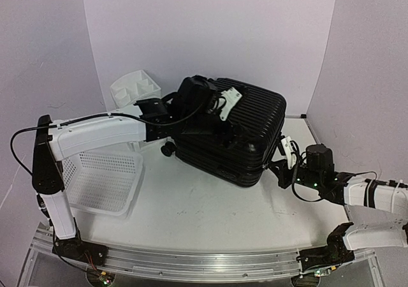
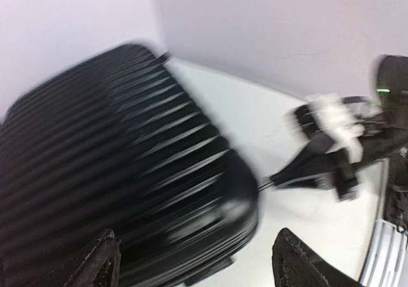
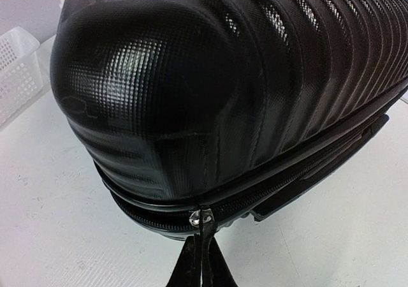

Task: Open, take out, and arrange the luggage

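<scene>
At the near edge of the table (image 1: 204, 217), the two arm bases are bolted to a rail. The right arm reaches in low from the right, and the right gripper (image 3: 201, 256) sits at the near right corner of the luggage (image 1: 236, 137). Its jaws are pressed together, and they appear to pinch the tab of the zipper pull (image 3: 204, 218), whose metal ring sits on the zip seam just ahead of the fingertips. In the right wrist view the two ribbed shells meet along that seam.

To the left, a white mesh basket (image 1: 102, 178) stands on the table under the left arm, apart from the case.

The luggage lies flat on one broad side in the middle of the table, slightly right of centre. A caster wheel (image 1: 167, 150) shows at its left end.

The left arm stretches across to the top of the case. The left gripper (image 2: 194, 236) hangs over the ribbed shell with jaws spread wide. The left wrist view is blurred, so contact cannot be told.

Farther back on the left, a small white drawer unit (image 1: 134, 88) stands against the pale wall.
</scene>
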Robot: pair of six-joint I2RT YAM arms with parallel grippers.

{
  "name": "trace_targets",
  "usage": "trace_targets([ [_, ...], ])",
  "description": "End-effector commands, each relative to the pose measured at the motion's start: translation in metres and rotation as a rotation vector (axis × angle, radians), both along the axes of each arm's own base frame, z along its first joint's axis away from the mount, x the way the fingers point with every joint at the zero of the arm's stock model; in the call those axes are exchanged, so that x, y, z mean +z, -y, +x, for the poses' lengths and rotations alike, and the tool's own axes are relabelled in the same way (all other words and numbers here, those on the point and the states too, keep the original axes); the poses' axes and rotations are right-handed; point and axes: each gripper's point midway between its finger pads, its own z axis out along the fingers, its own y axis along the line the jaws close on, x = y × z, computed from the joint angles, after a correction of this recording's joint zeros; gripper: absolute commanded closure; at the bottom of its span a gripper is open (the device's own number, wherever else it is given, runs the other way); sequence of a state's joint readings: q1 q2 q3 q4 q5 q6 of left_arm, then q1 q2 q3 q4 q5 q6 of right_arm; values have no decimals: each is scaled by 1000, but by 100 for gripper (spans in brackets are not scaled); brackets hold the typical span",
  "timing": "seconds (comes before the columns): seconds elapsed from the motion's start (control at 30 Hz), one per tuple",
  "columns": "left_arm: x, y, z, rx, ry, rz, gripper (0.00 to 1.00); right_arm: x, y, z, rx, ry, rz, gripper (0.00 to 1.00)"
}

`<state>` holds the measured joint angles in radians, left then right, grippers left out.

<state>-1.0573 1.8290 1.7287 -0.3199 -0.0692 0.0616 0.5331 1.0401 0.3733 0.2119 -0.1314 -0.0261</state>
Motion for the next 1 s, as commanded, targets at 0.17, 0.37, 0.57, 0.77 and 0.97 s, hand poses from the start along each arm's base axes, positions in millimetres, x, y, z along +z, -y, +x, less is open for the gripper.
trace_targets([
  [0.17, -8, 70, -14, -258, 169, 41, 8, 23, -2, 12, -18, 32, 97, 100],
  [0.37, -46, 97, -1, -170, 221, 134, 0, 7, 20, 24, -127, -29, 109, 100],
  [0.57, -78, 70, 40, 87, 267, 272, 15, 5, 58, 46, -339, -25, 127, 100],
  [0.77, -91, 47, 48, 186, 270, 333, 22, 7, 92, 71, -471, -46, 208, 100],
  [0.97, -89, 41, 47, 202, 260, 331, 23, 34, 125, 142, -493, -3, 330, 100],
])
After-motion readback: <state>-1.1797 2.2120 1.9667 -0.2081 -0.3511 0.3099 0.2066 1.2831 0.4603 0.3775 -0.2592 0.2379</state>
